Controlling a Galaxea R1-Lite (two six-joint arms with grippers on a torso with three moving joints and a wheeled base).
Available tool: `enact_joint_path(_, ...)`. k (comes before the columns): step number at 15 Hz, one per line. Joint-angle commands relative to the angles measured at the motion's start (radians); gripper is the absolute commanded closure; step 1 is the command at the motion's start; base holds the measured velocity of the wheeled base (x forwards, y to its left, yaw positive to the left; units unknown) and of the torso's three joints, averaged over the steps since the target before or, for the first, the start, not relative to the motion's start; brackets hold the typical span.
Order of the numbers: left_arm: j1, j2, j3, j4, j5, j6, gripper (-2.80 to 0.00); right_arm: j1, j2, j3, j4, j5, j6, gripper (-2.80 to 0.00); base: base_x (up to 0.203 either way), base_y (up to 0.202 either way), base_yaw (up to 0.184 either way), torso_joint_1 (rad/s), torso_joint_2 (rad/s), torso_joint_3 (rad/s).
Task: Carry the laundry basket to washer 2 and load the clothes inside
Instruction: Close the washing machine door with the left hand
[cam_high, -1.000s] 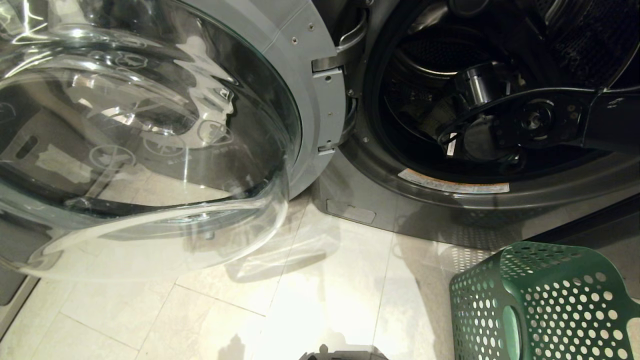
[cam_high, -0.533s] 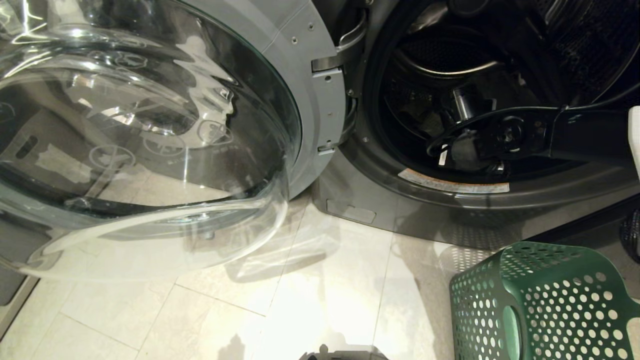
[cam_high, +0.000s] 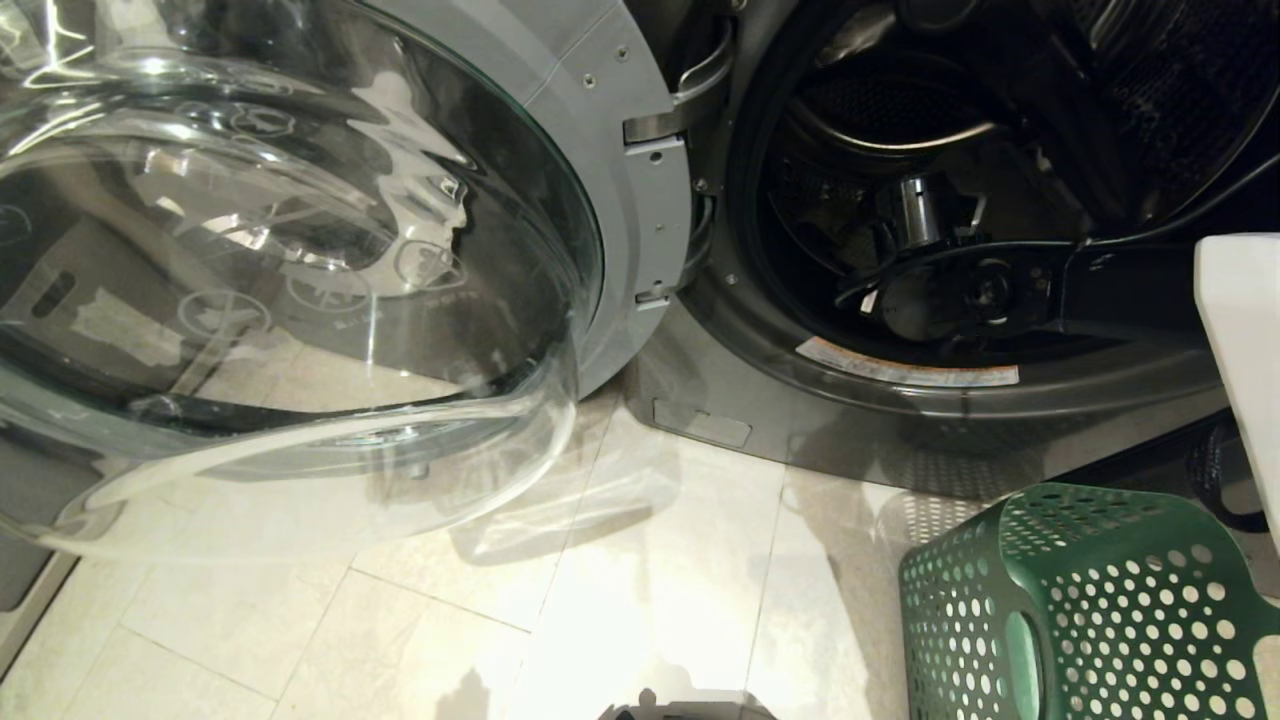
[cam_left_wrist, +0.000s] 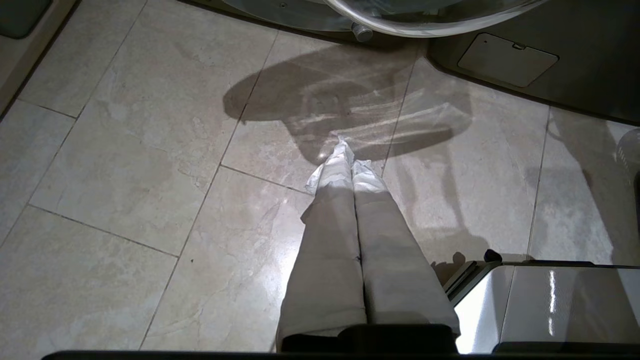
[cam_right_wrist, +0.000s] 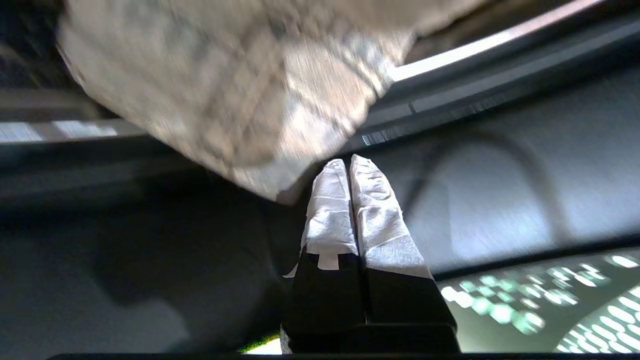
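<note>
The dark grey washer (cam_high: 900, 400) stands with its round glass door (cam_high: 300, 270) swung wide to the left; its number label is out of view. My right arm (cam_high: 990, 290) reaches into the dark drum opening. In the right wrist view my right gripper (cam_right_wrist: 347, 162) is shut, its white-wrapped fingers (cam_right_wrist: 375, 210) pressed together with nothing between them. The pale patterned clothes (cam_right_wrist: 240, 90) lie blurred just beyond the tips, against the drum's rim. The green laundry basket (cam_high: 1090, 600) stands on the floor at the lower right. My left gripper (cam_left_wrist: 348, 152) hangs shut over the tiles.
The open door juts over the pale floor tiles (cam_high: 600, 600) on the left. A small service flap (cam_high: 700, 425) sits low on the washer's front. A shiny part of my own base (cam_left_wrist: 540, 305) shows beside the left gripper.
My right arm has slid left and a little lower across the drum opening, and its white forearm cover has come into view at the right edge. Door, basket and left arm are unmoved.
</note>
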Motion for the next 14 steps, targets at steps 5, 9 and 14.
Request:
enact_joint_path(5, 0.0, 0.0, 0.0, 0.0, 0.001, -0.001, 0.0, -0.001, 0.021, 0.0, -0.068, -0.01, 0.016, 0.0, 0.0, 0.0, 0.0, 0.0, 0.0, 0.0)
enact_joint_path(9, 0.0, 0.0, 0.0, 0.0, 0.001, -0.001, 0.0, -0.001, 0.037, 0.0, -0.158, -0.136, 0.015, 0.0, 0.0, 0.0, 0.0, 0.0, 0.0, 0.0)
enact_joint_path(14, 0.0, 0.0, 0.0, 0.0, 0.001, -0.001, 0.0, -0.026, 0.068, -0.001, -0.274, -0.238, 0.01, 0.0, 0.0, 0.0, 0.0, 0.0, 0.0, 0.0)
